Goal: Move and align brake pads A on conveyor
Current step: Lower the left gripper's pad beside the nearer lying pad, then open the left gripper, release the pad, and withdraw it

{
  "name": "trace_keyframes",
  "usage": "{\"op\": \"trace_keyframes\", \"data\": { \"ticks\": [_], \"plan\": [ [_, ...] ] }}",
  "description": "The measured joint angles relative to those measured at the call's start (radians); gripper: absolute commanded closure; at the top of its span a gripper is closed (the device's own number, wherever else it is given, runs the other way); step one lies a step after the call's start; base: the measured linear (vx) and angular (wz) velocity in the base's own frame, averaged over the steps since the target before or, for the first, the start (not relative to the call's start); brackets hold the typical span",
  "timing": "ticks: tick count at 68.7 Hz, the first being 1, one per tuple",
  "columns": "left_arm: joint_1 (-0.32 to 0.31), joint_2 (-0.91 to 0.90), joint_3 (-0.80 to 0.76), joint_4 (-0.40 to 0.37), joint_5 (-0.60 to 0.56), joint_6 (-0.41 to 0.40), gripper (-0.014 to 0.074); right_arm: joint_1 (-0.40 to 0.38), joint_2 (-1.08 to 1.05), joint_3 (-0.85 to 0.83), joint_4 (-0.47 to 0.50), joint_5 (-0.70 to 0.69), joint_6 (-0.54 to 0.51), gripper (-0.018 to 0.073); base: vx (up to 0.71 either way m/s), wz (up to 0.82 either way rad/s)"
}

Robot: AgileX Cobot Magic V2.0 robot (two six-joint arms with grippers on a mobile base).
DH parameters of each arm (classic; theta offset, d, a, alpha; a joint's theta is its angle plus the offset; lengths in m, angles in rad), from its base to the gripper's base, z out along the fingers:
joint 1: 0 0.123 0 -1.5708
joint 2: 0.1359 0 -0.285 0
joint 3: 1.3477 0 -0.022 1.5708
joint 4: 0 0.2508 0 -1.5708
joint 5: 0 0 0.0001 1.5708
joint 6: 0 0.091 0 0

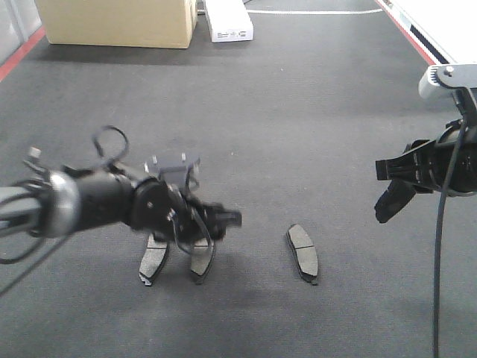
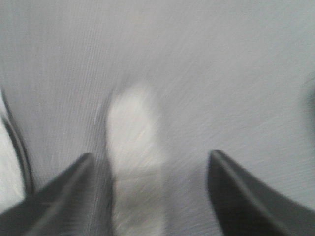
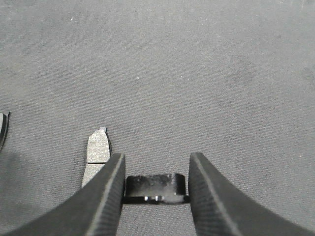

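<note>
Closest to the front camera, the black left gripper (image 1: 216, 224) reaches in low over the wide dark grey felt-like conveyor belt (image 1: 298, 134), just above two small flat, slightly curved, grey-brown brake pads (image 1: 154, 259) lying side by side near the lower edge. Its wrist view is badly blurred, showing two dark fingers (image 2: 59, 196) spread wide with one pale pad (image 2: 135, 162) on the belt between them, not gripped. A third pad (image 1: 302, 252) lies alone to the right, well apart from the pair and angled slightly differently. The right gripper (image 1: 395, 190) hangs off to the side above the belt; its wrist view shows the jaws clamped on a fourth dark pad (image 3: 156, 188), held across its width, with the lone pad (image 3: 97, 152) visible on the felt just beyond the left finger. These pads look stiff, dense and metal-backed, so they should not bend or crush, and the rough felt likely keeps them from sliding. Being thin and flat, each is probably best pinched across its narrow width near the centre groove. At the far end of the belt stand a tan cardboard box (image 1: 119, 22) and a white carton (image 1: 228, 21).
</note>
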Motion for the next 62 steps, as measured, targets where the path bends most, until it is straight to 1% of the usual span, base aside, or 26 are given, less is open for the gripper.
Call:
{"op": "trace_keyframes", "data": {
  "ticks": [1,5,10,14,19,27,38,45,62],
  "plan": [
    [0.000,-0.015,0.000,0.000,-0.001,0.000,0.0088,0.000,0.000,0.000,0.000,0.000,0.000,0.0555,0.00,0.00],
    [0.000,-0.052,0.000,0.043,0.002,0.000,0.0105,0.000,0.000,0.000,0.000,0.000,0.000,0.0555,0.00,0.00],
    [-0.004,-0.119,0.002,0.110,0.029,0.000,0.0145,0.000,0.000,0.000,0.000,0.000,0.000,0.0555,0.00,0.00],
    [-0.010,-0.175,0.017,0.159,0.041,0.000,0.0190,0.000,0.000,0.000,0.000,0.000,0.000,0.0555,0.00,0.00],
    [-0.025,-0.266,0.058,0.208,0.049,0.000,0.0267,0.000,0.000,0.000,0.000,0.000,0.000,0.0555,0.00,0.00],
    [-0.046,-0.413,0.145,0.239,0.036,0.000,0.0412,0.000,0.000,0.000,0.000,0.000,0.000,0.0555,0.00,0.00],
    [-0.046,-0.629,0.296,0.265,-0.014,0.000,0.0598,0.000,0.000,0.000,0.000,0.000,0.000,0.0555,0.00,0.00],
    [-0.046,-0.750,0.386,0.278,-0.037,0.000,0.0605,0.000,0.000,0.000,0.000,0.000,0.000,0.0555,0.00,0.00],
    [-0.046,-1.017,0.594,0.283,-0.049,0.000,0.0603,0.000,0.000,0.000,0.000,0.001,0.000,0.0555,0.00,0.00]
  ]
}}
